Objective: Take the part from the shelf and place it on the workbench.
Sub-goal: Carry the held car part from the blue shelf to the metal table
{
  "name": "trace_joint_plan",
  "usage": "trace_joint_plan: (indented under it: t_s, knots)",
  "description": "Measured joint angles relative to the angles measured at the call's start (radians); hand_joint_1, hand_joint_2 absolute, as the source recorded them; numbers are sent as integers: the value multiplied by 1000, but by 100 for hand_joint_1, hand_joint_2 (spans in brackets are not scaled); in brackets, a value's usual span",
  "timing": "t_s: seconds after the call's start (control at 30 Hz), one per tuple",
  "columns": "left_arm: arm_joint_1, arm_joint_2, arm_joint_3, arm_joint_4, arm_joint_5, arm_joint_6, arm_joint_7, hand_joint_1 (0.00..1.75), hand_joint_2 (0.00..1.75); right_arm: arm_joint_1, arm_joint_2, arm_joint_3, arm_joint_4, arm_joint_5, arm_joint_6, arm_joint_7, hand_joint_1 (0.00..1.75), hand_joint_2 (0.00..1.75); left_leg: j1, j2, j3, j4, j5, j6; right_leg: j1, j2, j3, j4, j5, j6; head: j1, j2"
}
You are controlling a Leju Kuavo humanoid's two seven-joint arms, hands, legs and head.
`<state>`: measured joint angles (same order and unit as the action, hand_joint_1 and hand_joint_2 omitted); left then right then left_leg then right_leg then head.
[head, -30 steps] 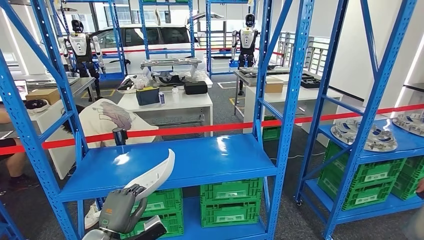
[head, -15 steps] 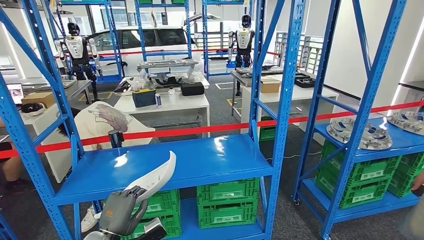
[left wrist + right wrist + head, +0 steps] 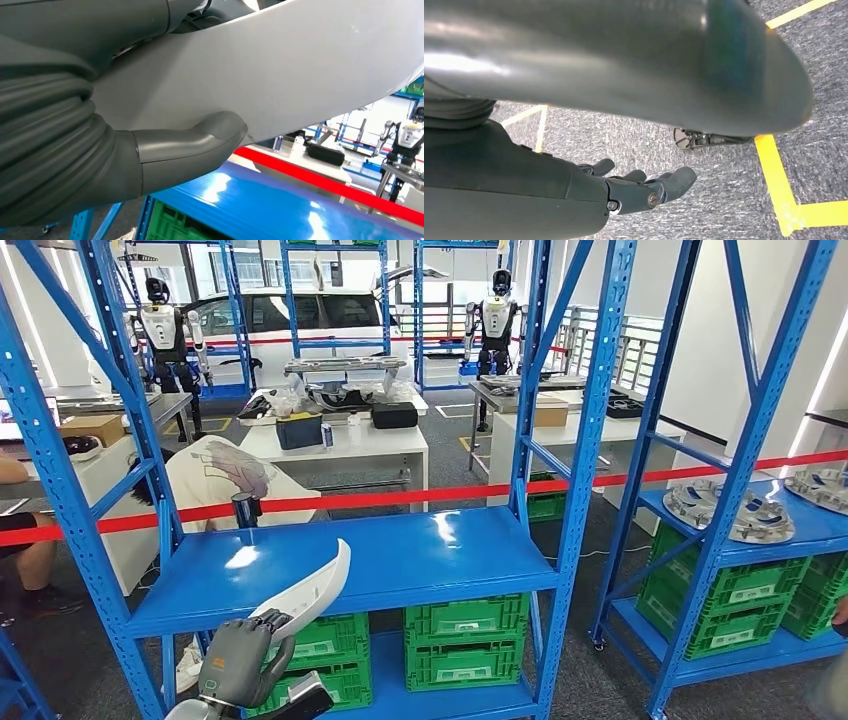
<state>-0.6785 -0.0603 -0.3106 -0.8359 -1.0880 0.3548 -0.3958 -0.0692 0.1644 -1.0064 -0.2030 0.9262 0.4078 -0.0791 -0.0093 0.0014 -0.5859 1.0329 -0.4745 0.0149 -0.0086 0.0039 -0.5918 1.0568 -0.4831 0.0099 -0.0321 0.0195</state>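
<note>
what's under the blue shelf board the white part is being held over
Green plastic crates sit side by side on the lower shelf beneath the blue shelf board. The robot hand and the white part it holds cover part of the leftmost crate; the crates' contents cannot be seen.

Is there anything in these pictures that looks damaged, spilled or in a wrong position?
Nothing stands out. The left hand holds the white curved part in front of the blue shelf, with no visible damage. The right hand hangs over grey floor, holding nothing.
</note>
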Motion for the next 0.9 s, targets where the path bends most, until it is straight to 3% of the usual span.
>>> trace_joint_plan:
  t_s: [0.1, 0.17, 0.27, 0.3, 0.33, 0.37, 0.4, 0.47, 0.53, 0.6, 0.67, 0.7, 0.8, 0.83, 0.87, 0.9]
  knots:
    - [-1, 0, 0, 0, 0, 0, 0, 175, 175, 0, 0, 0, 0, 0, 0, 0, 0, 0, -1, -1, -4, 1, 0, -17, 0, 1, 4, -21, -1, -12, 0, 0]
    - [-2, 0, 0, -2, 0, 0, 0, 175, 175, 0, 1, 0, 0, 0, 0, 0, 0, 0, 1, -2, -18, 29, -21, -30, -5, 0, 6, -28, 5, -22, -1, 0]
    - [-2, 1, 0, 0, 0, 0, 0, 175, 175, 0, 0, 0, 0, 0, 0, 0, 0, 0, 10, -2, -88, 188, -103, -48, -6, 0, 6, -30, 8, -31, -3, 0]
    - [-1, 2, 0, 1, 0, 0, 0, 175, 175, 0, 0, 0, 0, 0, 0, 0, 0, 0, 13, -2, -109, 235, -117, -52, -6, 0, 6, -30, 8, -32, -3, 0]
    - [1, 2, 0, 3, 0, 0, 0, 175, 175, 0, 0, 0, 0, 0, 0, 0, 0, 0, 16, -2, -118, 255, -111, -55, -7, 0, 6, -29, 7, -32, -3, 0]
    - [1, 2, 0, 3, 0, 0, 0, 175, 175, 0, 0, 0, 0, 0, 0, 0, 0, 0, 19, -2, -110, 239, -88, -56, -7, 0, 6, -27, 7, -31, -3, 0]
    - [1, 2, 0, 3, 0, 0, 0, 175, 175, 1, 1, 0, 0, 0, 0, 0, 0, 0, 21, -2, -85, 188, -53, -57, -8, 1, 6, -26, 6, -29, -3, 0]
    - [0, 2, 0, 3, 0, 0, 0, 175, 175, 0, 1, 0, 0, 0, 0, 0, 0, 0, 21, -2, -24, 68, -7, -54, -9, 1, 5, -23, 4, -22, -3, 0]
    - [-2, 2, 0, 2, 0, 0, 0, 175, 175, 0, 0, 0, 0, 0, 0, 0, 0, 0, 17, -4, 4, 11, -5, -44, -7, 2, 2, -23, 5, -10, -2, 0]
    - [-1, 2, 0, 1, 0, 0, 0, 175, 175, 0, 0, 0, 0, 0, 0, 0, 0, 0, 15, -5, 3, 3, -4, -28, -7, 1, 1, -25, 7, 4, -2, 0]
    - [-2, 2, 0, 0, 0, 0, 0, 175, 175, 0, 0, 0, 0, 0, 0, 0, 0, 0, 16, -5, 3, -4, 1, -12, -9, 0, -9, -2, -11, 14, -1, 0]
    - [-3, 2, 0, 0, 0, 0, 0, 175, 175, 0, 0, 0, 0, 0, 0, 0, 0, 0, 16, -4, 3, -7, 4, -4, -9, 0, -26, 36, -35, 17, 0, 0]
    - [-1, 1, 0, 1, 0, 0, 0, 175, 175, 1, 0, 0, 0, 0, 1, 0, 0, 0, 11, -3, -1, -6, 5, 6, -7, 0, -114, 220, -116, 19, 0, 0]
    - [0, 1, 0, 1, 0, 0, 0, 175, 175, 1, 0, 0, 0, 0, 1, 0, 0, 0, 8, -3, -2, -5, 5, 7, -6, 0, -130, 252, -117, 18, 0, 0]
    - [1, 1, 0, 2, 0, 0, 0, 175, 175, 1, 0, 0, 0, 0, 1, 0, 0, 0, 6, -3, -2, -4, 5, 8, -6, 0, -128, 245, -99, 16, 1, 0]
    - [1, 1, 0, 2, 0, 0, 0, 175, 175, 2, 0, -1, 0, 0, 0, 0, 0, 0, 5, -3, -2, -3, 4, 8, -5, 0, -107, 200, -67, 13, 1, 0]
